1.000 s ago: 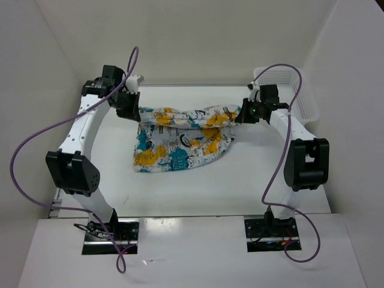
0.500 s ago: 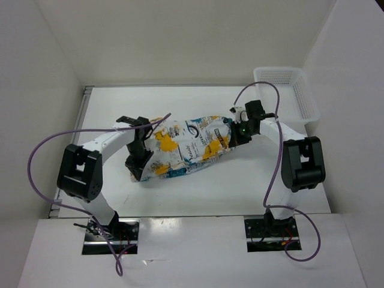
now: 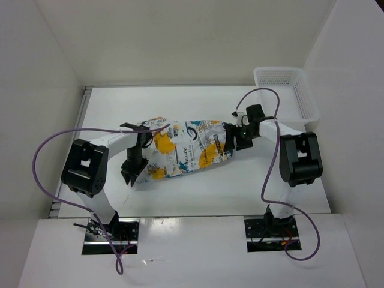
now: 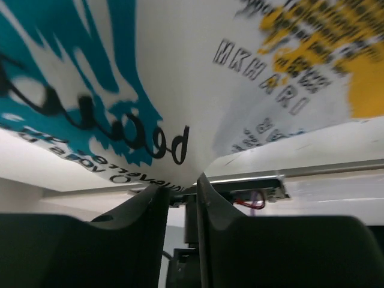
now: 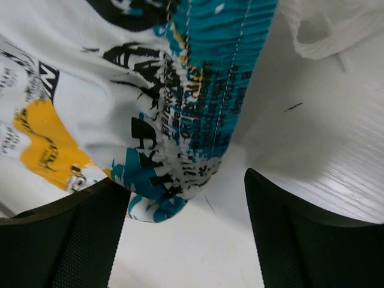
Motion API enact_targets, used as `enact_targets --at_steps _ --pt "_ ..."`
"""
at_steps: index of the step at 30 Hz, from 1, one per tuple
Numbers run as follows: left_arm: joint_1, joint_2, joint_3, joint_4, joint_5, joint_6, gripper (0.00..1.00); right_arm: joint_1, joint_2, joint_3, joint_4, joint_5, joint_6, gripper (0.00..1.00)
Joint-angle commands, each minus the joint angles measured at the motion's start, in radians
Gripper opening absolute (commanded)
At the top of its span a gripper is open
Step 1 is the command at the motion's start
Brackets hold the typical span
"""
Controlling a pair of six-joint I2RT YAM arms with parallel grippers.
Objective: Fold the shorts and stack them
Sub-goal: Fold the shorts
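Shorts (image 3: 189, 147): mid-tabletop (image 3: 180, 108), doubled over into one lumpy, elongated bundle, with the left end now let go.

Left gripper (image 4: 182, 195): fingers nearly together, opening beside a fabric edge at that end.

Right gripper (image 5: 186, 222): fingers spread wide, straddling the teal elastic waistband (image 5: 216, 78) at the right end, gripping nothing.

White basket (image 3: 287, 90): far right corner, well apart.

Judgement: a first fold looks roughly made but untidy. Smoothing, further folding and stacking are left.
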Motion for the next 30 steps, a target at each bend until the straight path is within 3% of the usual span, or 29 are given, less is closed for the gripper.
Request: enact_targets --at_steps 1,6,10,15,18,21,25,30 --pt "0.005 -0.009 -0.002 -0.016 -0.057 0.003 0.36 -0.028 0.024 0.03 0.068 -0.112 0.086 0.81" --pt "0.026 -0.03 0.069 -0.027 -0.142 0.003 0.4 -0.059 0.051 0.03 0.135 -0.111 0.194 0.83" --pt "0.12 -0.071 0.355 0.072 -0.187 0.003 0.4 -0.059 0.097 0.066 0.17 -0.068 0.253 0.79" --pt "0.051 0.063 0.58 0.145 -0.098 0.003 0.42 -0.022 0.15 0.114 0.18 0.03 0.286 0.7" --pt "0.039 0.147 0.594 0.204 -0.102 0.003 0.42 -0.011 0.15 0.114 0.198 0.05 0.316 0.64" --pt "0.123 0.197 0.576 0.287 -0.17 0.003 0.42 -0.002 0.159 0.123 0.198 0.07 0.326 0.63" --pt "0.249 0.209 0.576 0.275 -0.083 0.003 0.42 -0.002 0.159 0.134 0.198 0.079 0.301 0.63" --pt "0.27 0.22 0.547 0.266 0.052 0.003 0.43 -0.002 0.159 0.134 0.189 0.088 0.283 0.63"
